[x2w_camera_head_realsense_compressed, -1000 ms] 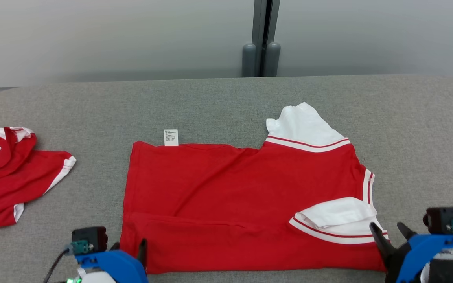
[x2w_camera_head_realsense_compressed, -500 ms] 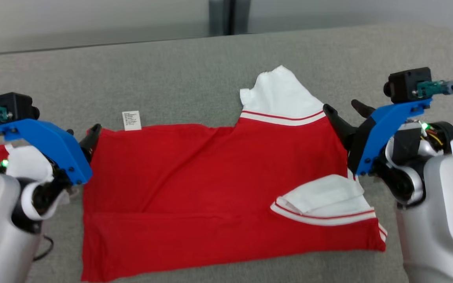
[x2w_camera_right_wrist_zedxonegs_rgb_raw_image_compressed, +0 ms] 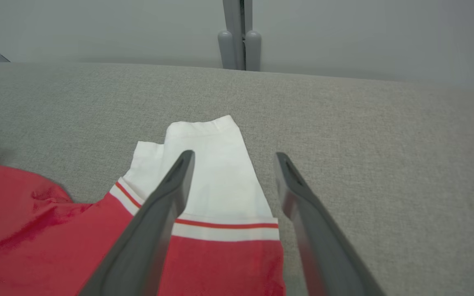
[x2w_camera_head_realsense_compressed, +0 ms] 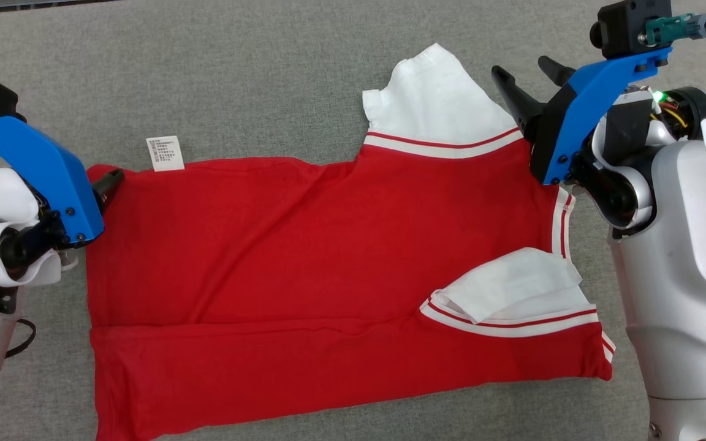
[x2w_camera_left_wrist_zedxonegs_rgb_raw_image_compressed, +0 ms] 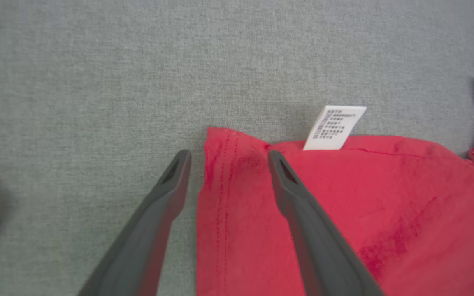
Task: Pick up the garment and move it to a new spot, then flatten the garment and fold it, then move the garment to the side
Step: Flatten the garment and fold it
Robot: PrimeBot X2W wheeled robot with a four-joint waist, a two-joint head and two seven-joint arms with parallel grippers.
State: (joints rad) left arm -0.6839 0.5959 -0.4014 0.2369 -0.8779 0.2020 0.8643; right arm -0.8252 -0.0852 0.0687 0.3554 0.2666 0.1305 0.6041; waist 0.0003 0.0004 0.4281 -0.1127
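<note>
Left pincer (x2w_camera_left_wrist_zedxonegs_rgb_raw_image_compressed: 228, 156), wide open, is straddling the far-left corner of the garment (x2w_camera_head_realsense_compressed: 304, 245); right pincer (x2w_camera_right_wrist_zedxonegs_rgb_raw_image_compressed: 233, 155), open too, is hovering over its sleeve (x2w_camera_right_wrist_zedxonegs_rgb_raw_image_compressed: 204, 139).

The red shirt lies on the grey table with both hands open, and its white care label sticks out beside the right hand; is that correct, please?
Not quite: the care label sticks out beside the left hand, as the left wrist view shows; the right hand is by the white sleeve. The red shirt does lie on the grey table, both hands open.
</note>
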